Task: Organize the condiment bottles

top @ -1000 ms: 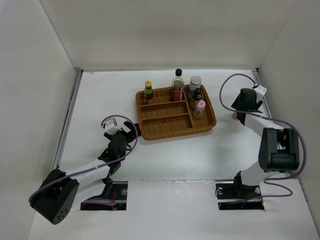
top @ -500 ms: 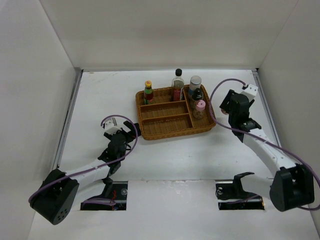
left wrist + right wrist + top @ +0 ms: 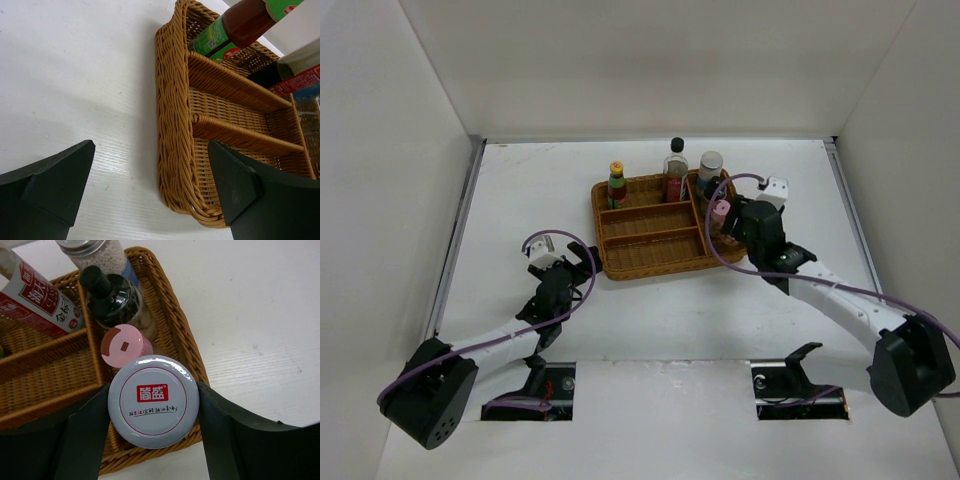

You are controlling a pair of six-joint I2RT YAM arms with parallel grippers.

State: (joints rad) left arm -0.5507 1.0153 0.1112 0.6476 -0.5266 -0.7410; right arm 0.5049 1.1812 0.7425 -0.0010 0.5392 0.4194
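**Q:** Right side, what's changed?

**A:** My right gripper (image 3: 745,222) has swung in from the table's far right edge. It's clamped on the grey-lidded jar (image 3: 154,401), over the near end of the wicker tray's (image 3: 650,264) right compartment. Last bottle to go in, I judge.

**Q:** Obstacles?

**A:** Tight. Pink-capped jar (image 3: 126,346) just beyond, dark-capped jar (image 3: 107,290) and shaker (image 3: 95,252) behind, rim alongside. Can't tell if it's seated.

**Q:** Left?

**A:** Left gripper (image 3: 578,262) unmoved, jaws wide, empty, near the tray's left corner.
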